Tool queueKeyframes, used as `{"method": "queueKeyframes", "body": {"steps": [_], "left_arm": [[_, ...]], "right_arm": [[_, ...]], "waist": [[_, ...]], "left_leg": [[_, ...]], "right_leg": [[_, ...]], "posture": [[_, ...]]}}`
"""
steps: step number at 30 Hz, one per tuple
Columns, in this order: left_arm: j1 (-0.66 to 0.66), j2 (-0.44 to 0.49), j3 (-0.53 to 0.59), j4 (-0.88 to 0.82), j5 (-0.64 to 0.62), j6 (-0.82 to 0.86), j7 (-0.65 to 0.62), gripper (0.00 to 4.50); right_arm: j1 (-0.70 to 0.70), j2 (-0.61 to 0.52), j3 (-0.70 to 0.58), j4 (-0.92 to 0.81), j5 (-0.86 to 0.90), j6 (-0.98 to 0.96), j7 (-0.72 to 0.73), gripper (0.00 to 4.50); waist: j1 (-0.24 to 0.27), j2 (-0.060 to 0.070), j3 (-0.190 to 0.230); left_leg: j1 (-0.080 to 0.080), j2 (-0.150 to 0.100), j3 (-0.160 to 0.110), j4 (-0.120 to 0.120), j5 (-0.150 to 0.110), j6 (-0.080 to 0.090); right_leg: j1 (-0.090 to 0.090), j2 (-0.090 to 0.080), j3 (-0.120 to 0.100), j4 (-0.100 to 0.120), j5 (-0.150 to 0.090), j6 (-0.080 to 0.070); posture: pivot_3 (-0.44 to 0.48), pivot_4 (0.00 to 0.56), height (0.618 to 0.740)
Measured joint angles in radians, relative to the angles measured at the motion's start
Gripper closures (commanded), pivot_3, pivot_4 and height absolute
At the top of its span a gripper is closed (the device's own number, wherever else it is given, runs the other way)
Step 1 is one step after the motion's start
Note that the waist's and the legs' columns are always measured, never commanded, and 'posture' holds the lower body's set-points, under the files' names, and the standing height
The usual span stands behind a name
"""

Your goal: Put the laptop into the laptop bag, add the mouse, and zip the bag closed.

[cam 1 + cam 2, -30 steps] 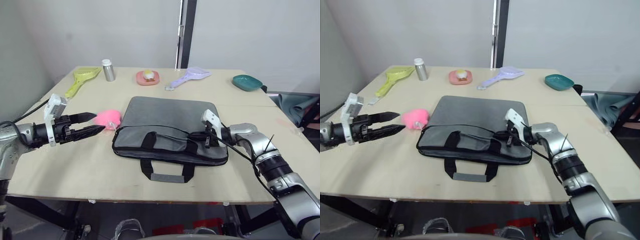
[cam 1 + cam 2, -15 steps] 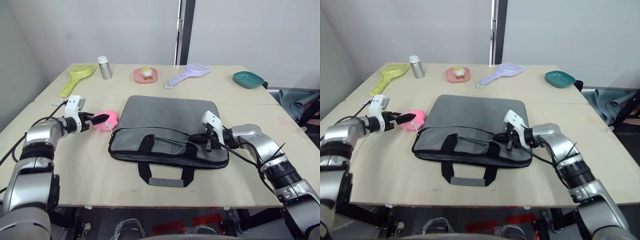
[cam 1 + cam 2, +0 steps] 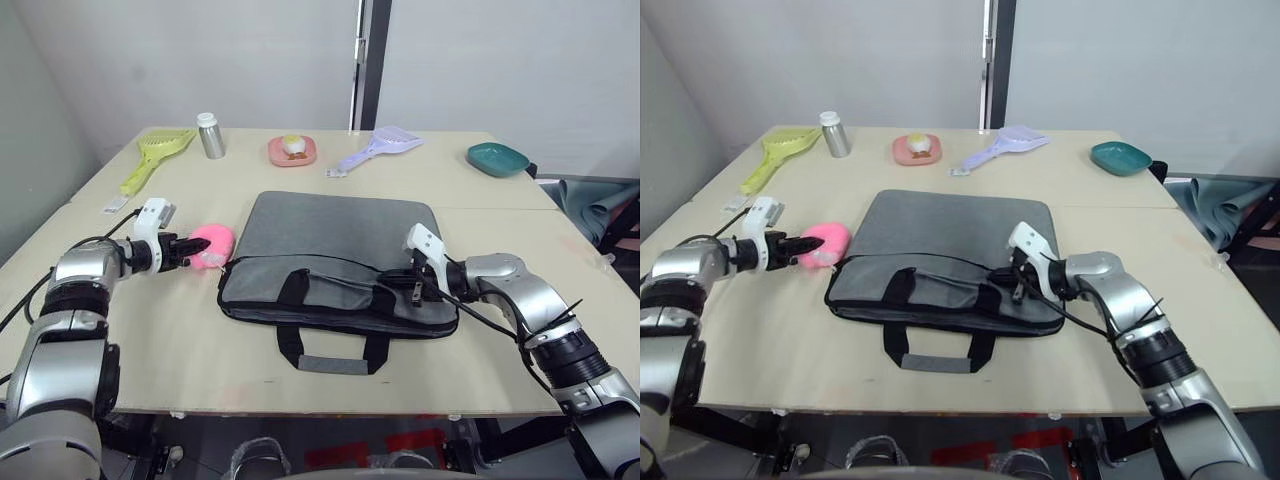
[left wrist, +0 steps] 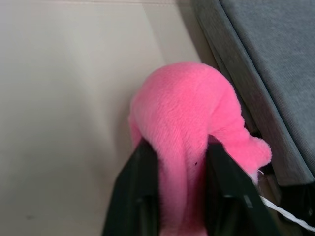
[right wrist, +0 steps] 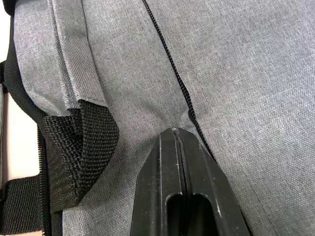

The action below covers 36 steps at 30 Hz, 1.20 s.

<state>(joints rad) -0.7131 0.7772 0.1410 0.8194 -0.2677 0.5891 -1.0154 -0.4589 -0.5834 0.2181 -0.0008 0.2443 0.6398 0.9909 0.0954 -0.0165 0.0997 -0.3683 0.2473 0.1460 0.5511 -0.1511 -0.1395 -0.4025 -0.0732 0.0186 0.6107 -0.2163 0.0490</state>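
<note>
**Left wrist view shows us clamped on the plush tied to the zipper's end**

Left wrist view has our left gripper [image 4: 181, 162] closed around the fluffy pink blob [image 4: 189, 142], its two fingers [image 4: 141, 182] pressed into the plush on either side. That blob sits just beside the left edge of the laptop bag [image 3: 340, 245], and it is not the mouse. We see no white mouse and no silver laptop on the table [image 3: 180, 340]; we cannot tell whether either is already inside the bag. The risk on this side: we lose our hold on the pink toy as we pull the zipper by it, or drag it and its thin white thread against the bag's edge and shift the bag.

Moving right, the bag lies flat at the table's centre, handles toward us. Our right gripper [image 5: 183, 140] has its fingers pressed together with their tips on the grey fabric, right at the black zipper line [image 5: 170, 64]. We cannot tell whether the zipper pull is caught between them. If it is not, a pull along the zipper would slide off, or tug the fabric and bunch it.
</note>
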Motion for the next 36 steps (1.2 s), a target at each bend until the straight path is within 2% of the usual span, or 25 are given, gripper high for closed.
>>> {"method": "queueKeyframes", "body": {"steps": [9, 13, 21, 28, 31, 36], "left_arm": [[0.349, 0.088, 0.104, -0.467, -0.148, 0.211, -0.044, 4.49], [0.483, 0.132, 0.131, -0.587, -0.197, 0.239, -0.089, 4.49], [0.559, 0.161, 0.153, -0.597, -0.207, 0.195, -0.096, 4.49], [0.634, 0.211, 0.135, -0.614, -0.198, 0.127, -0.168, 4.49], [0.615, 0.220, 0.108, -0.573, -0.177, 0.076, -0.170, 4.49], [0.524, 0.202, 0.099, -0.486, -0.169, 0.102, -0.144, 4.49]], "right_arm": [[-0.004, -0.008, 0.024, -0.005, -0.006, 0.002, -0.021, 4.50], [-0.016, -0.004, 0.038, 0.003, -0.011, 0.002, -0.024, 4.50], [-0.049, 0.012, 0.073, 0.029, -0.017, 0.003, -0.033, 4.50], [-0.058, 0.014, 0.076, 0.035, -0.016, 0.005, -0.027, 4.50], [-0.061, 0.015, 0.076, 0.041, -0.016, 0.007, -0.028, 4.50], [-0.065, 0.017, 0.076, 0.042, -0.016, 0.019, -0.028, 4.50]], "waist": [[-0.002, 0.004, 0.003], [-0.006, 0.004, 0.003], [-0.024, 0.003, 0.001], [-0.036, 0.004, 0.000], [-0.037, 0.005, -0.001], [-0.034, 0.005, -0.002]], "left_leg": [[0.000, 0.001, 0.000, -0.001, 0.000, 0.000], [0.001, 0.000, 0.001, -0.002, 0.000, 0.000], [0.002, 0.000, 0.000, -0.003, -0.001, 0.000], [0.002, 0.000, 0.002, -0.007, -0.001, -0.001], [0.003, 0.000, 0.002, -0.008, -0.001, -0.001], [0.003, 0.000, 0.002, -0.008, -0.001, -0.001]], "right_leg": [[0.000, -0.001, 0.000, 0.000, -0.001, 0.001], [-0.001, -0.001, 0.001, -0.001, -0.002, 0.003], [0.000, 0.000, 0.003, -0.001, -0.003, 0.004], [-0.001, 0.000, 0.003, -0.004, -0.003, 0.004], [-0.001, 0.000, 0.004, -0.004, -0.003, 0.004], [0.000, 0.000, 0.003, -0.003, -0.003, 0.004]], "posture": [[0.000, 0.150, 0.740], [0.000, 0.150, 0.740], [0.000, 0.150, 0.740], [0.000, 0.150, 0.740], [0.000, 0.150, 0.740], [0.000, 0.150, 0.740]]}}
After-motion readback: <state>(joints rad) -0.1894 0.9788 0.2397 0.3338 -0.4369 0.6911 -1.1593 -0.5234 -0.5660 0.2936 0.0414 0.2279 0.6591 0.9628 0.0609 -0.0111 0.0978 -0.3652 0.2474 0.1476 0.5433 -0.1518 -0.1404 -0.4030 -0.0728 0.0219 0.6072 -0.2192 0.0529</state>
